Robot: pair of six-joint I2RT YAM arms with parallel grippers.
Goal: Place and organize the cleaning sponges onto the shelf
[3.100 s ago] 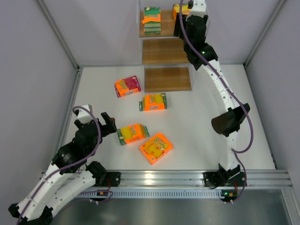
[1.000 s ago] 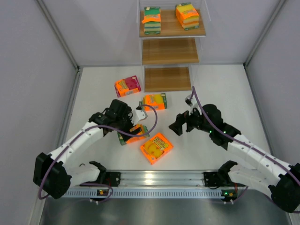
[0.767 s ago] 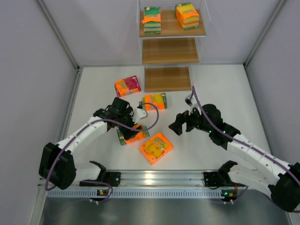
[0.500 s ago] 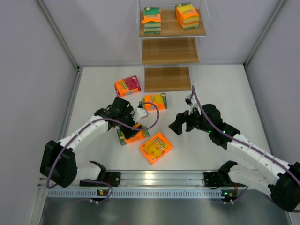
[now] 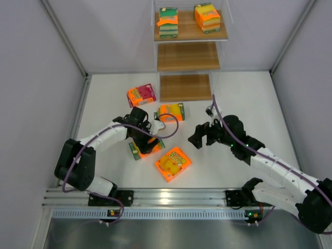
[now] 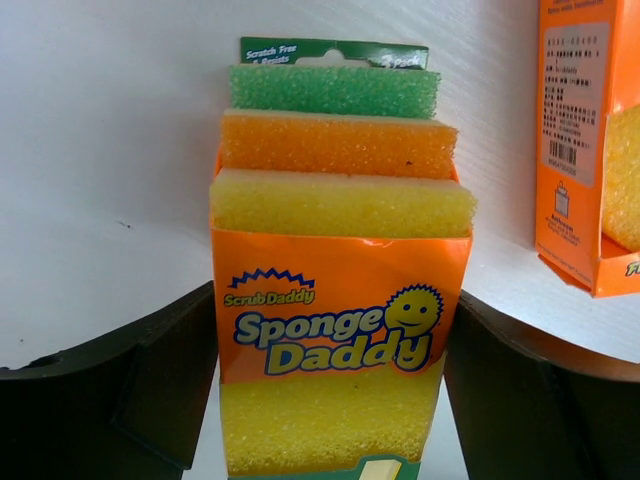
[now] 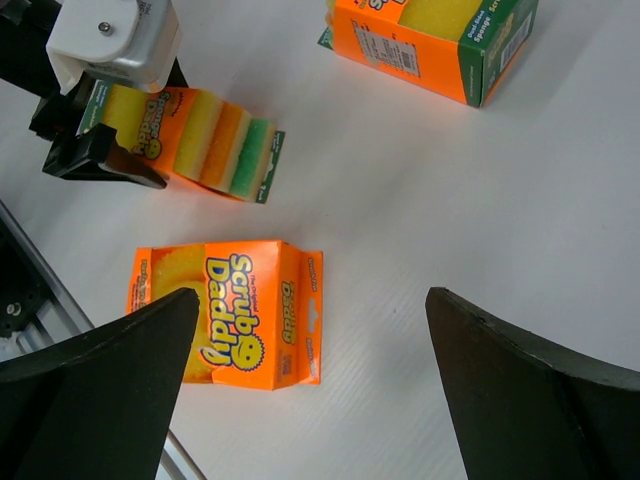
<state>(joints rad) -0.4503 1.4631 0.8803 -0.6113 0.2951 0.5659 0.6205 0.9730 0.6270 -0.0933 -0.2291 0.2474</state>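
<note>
White tabletop floors a grey-walled booth, with a ribbed aluminium rail along the bottom edge of the overhead view. Bare surface stretches over the right half of that frame and down the left wall, while the packs cluster in the middle.

At top centre stands the three-tier shelf of brown wooden boards in a clear frame. Its top board carries a mostly green sponge pack at the left and an orange stacked sponge pack at the right, well apart. The two lower boards show only wood.

On the table, a pink-red sponge pack lies just left of the lowest board. An orange and green boxed pack lies below that board, and a flat orange Scrub Daddy pack lies nearest the rail.

The left gripper is down at frame centre over a striped green, orange and yellow Sponge Daddy pack. Its dark fingers stand either side of the pack, closing but not yet gripping it as it lies on the table.

The right gripper hovers just right of centre with its jaws spread wide, holding and touching nothing. The flat orange pack is below it in the wrist view.
</note>
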